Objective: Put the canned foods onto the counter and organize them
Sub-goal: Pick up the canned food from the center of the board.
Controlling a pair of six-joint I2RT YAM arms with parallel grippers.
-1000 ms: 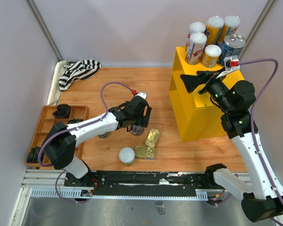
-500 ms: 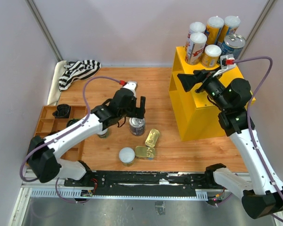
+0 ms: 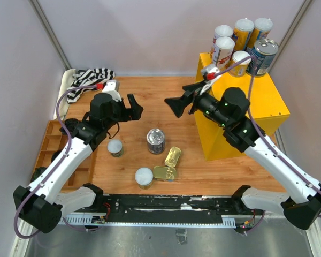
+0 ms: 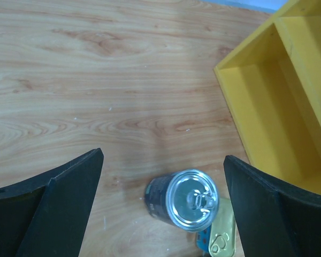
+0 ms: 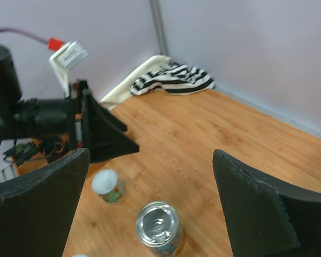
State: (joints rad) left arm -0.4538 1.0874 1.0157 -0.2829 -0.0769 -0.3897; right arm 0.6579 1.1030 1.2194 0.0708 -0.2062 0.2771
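Note:
A silver-topped can (image 3: 155, 141) stands upright on the wooden table; it also shows in the left wrist view (image 4: 190, 199) and the right wrist view (image 5: 158, 227). Two flat gold tins (image 3: 173, 157) (image 3: 164, 173) lie beside it. Two small white-lidded cans (image 3: 115, 148) (image 3: 144, 177) stand nearby. Several cans (image 3: 242, 33) stand on top of the yellow counter (image 3: 235, 123). My left gripper (image 3: 132, 110) is open and empty, above and left of the silver-topped can. My right gripper (image 3: 176, 104) is open and empty, raised above the table left of the counter.
A brown wooden compartment tray (image 3: 53, 144) with dark lumps sits at the left edge. A black-and-white striped cloth (image 3: 88, 80) lies at the back left. The counter's two open shelves (image 4: 278, 107) face the table. Grey walls close the back and sides.
My left gripper let go of the silver-topped can and drew back up and to the left. My right arm swung left from the counter's top out over the table.

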